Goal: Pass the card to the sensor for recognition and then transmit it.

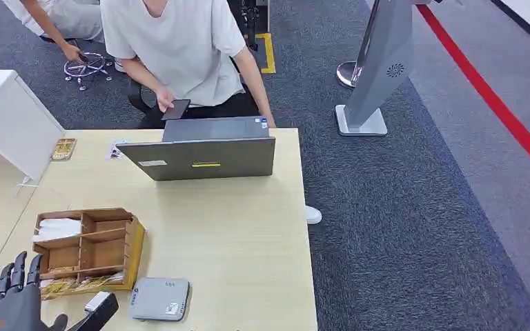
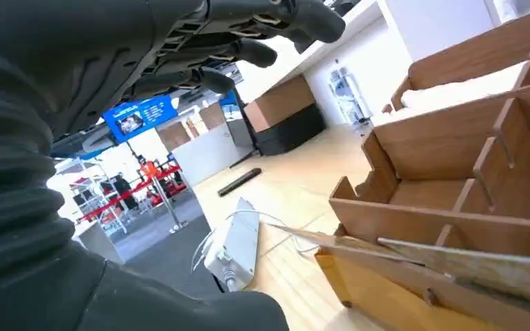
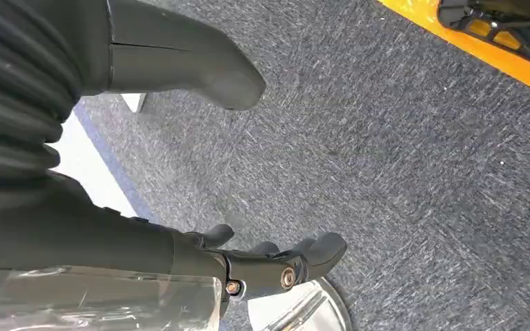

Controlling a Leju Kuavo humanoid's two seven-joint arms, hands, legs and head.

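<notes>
Starting at the lower left of the head view, the left hand (image 1: 10, 300) is seen empty with fingers spread, cards (image 1: 76, 284) lying just right of it in the wooden organizer (image 1: 134, 252), sensor (image 1: 159, 299) further right, while the right hand (image 3: 262, 265), hanging over carpet, holds nothing.

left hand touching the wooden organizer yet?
Apart. In the left wrist view the left hand hangs with spread, empty fingers and open background between them and the wooden organizer. Head view agrees: hand beside its corner.
</notes>
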